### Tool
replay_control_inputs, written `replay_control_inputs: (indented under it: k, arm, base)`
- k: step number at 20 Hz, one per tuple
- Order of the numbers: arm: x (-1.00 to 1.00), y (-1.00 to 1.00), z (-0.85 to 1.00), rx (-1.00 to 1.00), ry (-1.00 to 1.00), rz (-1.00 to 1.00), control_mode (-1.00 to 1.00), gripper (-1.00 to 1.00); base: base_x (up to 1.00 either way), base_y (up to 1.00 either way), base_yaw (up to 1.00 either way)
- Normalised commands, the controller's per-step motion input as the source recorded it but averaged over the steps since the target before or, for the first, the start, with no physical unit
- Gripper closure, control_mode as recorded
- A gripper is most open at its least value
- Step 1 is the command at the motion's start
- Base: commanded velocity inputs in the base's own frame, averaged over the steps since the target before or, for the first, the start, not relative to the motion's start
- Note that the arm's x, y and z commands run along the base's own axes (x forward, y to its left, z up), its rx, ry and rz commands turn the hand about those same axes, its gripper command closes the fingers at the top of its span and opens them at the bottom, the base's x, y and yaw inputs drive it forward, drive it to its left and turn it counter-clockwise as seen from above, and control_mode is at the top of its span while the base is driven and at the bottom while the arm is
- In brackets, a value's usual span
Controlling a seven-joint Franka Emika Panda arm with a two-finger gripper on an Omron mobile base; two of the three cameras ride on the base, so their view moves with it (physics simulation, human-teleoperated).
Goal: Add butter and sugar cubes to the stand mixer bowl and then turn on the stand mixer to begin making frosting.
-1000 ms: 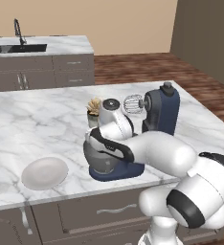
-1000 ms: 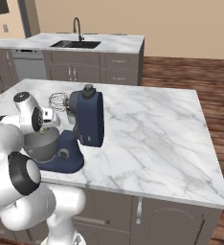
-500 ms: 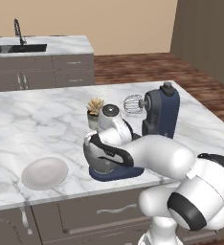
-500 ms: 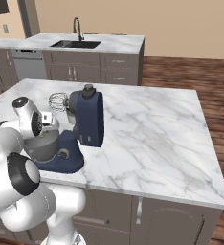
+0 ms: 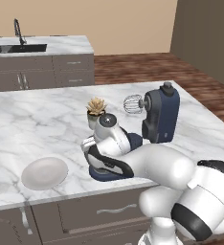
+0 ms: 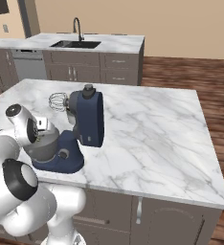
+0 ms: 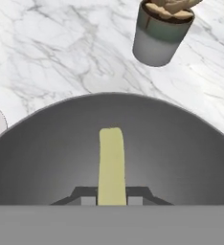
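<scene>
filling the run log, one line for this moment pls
fingers: shut on butter | butter: over stand mixer bowl, unreleased | stand mixer: head up

Stand mixer bowl [image 7: 47,148] matt grey metal; butter [image 7: 111,165] smooth (waxy-looking); counter [image 5: 32,119] polished marble.

- The tabletop [image 5: 47,119] is white marble with grey lines (it looks like a kitchen island).
- A blue stand mixer [image 5: 159,115] stands on it, with its flat base near the front edge.
- A white plate [image 5: 44,172] lies flat near the front edge, to the left of the mixer's base.
- A small potted plant [image 5: 95,111] stands upright just behind the base.
- The right part of the tabletop is bare marble.
</scene>
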Motion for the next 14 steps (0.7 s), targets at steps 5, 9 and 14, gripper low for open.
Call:
replay_control_inputs:
  k: [5, 9, 14]
  arm:
    - [0.0, -0.02, -0.29, 0.0, 0.0, 0.0, -1.0, 1.0]
    - [-0.26, -0.04, -0.13, 0.03, 0.0, 0.0, -1.0, 1.0]
    - [-0.34, -0.06, 0.0, 0.0, 0.0, -0.01, -1.0, 1.0]
  base:
    - [0.0, 0.0, 0.0]
    - [0.0, 0.0, 0.0]
    - [0.0, 0.0, 0.0]
